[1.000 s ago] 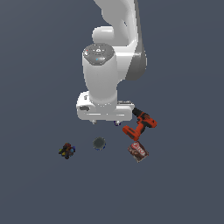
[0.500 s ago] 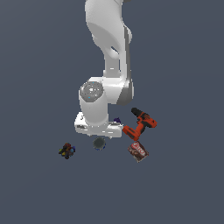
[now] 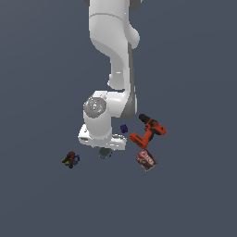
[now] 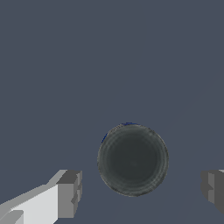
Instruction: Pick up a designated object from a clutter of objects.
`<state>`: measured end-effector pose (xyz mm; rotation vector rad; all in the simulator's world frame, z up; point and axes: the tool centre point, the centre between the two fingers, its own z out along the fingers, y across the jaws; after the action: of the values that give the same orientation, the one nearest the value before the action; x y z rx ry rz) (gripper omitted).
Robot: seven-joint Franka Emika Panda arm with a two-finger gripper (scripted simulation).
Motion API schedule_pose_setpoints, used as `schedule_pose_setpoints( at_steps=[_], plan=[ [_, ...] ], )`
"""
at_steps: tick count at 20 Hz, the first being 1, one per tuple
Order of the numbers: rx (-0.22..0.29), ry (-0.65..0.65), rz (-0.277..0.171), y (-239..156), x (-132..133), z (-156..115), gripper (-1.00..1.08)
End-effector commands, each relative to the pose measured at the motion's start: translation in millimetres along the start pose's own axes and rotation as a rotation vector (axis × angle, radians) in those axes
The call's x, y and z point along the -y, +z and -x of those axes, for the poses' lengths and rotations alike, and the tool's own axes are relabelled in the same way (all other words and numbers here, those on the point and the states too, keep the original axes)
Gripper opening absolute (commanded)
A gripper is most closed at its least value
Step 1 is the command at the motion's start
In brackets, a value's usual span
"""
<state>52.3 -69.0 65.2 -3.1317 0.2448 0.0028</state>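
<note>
The small round can (image 4: 132,159) with a grey metallic top and a thin blue edge lies straight under my wrist, between my two fingertips (image 4: 70,194). My gripper (image 4: 142,190) is open, with the jaws wide apart on either side of the can and not touching it. In the exterior view the can (image 3: 105,153) peeks out just below my hand (image 3: 102,139), which hides the fingers. The clutter lies around it: an orange-black drill (image 3: 148,131), a tiny purple block (image 3: 124,128), a red-brown packet (image 3: 146,160) and a dark multicoloured toy (image 3: 71,159).
All items lie on a flat dark grey floor (image 3: 185,199). The drill and packet lie on the exterior view's right of the can, the toy on its left. The arm's white links rise above the hand.
The arm has lowered and the hand has come down over the can, which is now partly covered by it in the exterior view. The objects have not moved.
</note>
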Motion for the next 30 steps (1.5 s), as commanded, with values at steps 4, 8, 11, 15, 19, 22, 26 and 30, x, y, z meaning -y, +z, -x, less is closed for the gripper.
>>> schedule_pose_setpoints(
  at_steps=[4,8,11,15,19,22,26,30],
  plan=[
    [0.0,0.0,0.0,3,0,0,1.0],
    [-0.001,0.001,0.0,17,0,0,1.0],
    [-0.001,0.001,0.0,33,0,1,1.0],
    [-0.001,0.001,0.0,48,0,1,1.0],
    [-0.002,0.001,0.0,51,0,0,1.0],
    [-0.002,0.001,0.0,51,0,0,-1.0],
    [-0.002,0.001,0.0,51,0,0,-1.0],
    [-0.001,0.001,0.0,51,0,0,-1.0]
  ],
)
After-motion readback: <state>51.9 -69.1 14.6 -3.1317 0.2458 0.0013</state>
